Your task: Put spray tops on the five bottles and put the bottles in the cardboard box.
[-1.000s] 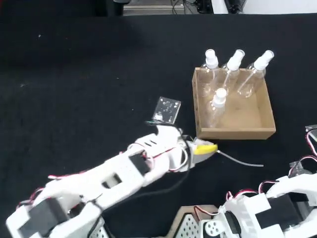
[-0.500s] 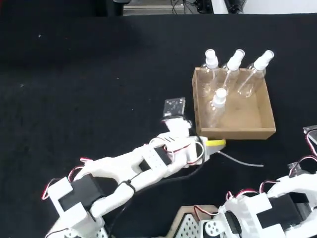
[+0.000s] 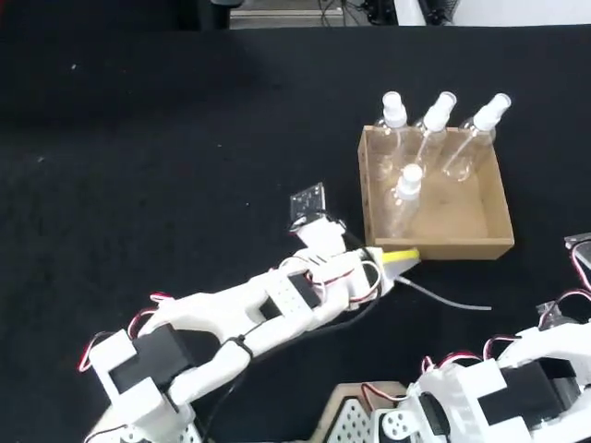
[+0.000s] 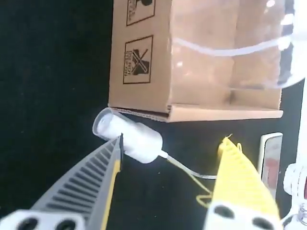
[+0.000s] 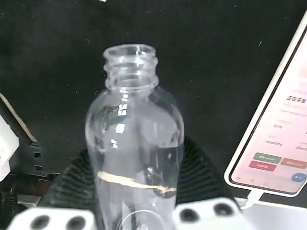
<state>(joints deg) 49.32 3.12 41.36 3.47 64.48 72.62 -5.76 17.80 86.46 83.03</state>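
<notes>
High view: L arm has stretched fwd vs 1 s ago; left gripper (image 3: 402, 262) now at front-left corner of cardboard box (image 3: 434, 247); wrist rolled slightly since 0.5 s ago
Left wrist view: pincer released, fingers either side of spray top (image 4: 128, 136); top lies on table just beside box wall, not gripped yet
Meaning: prob. lining up pick of last top
R side: right gripper (image 5: 136, 184) clenched on uncapped bottle (image 5: 135, 129), upright
Box contents: 4 bottles w/ tops (image 3: 404, 196); 5th still to cap + load
</notes>
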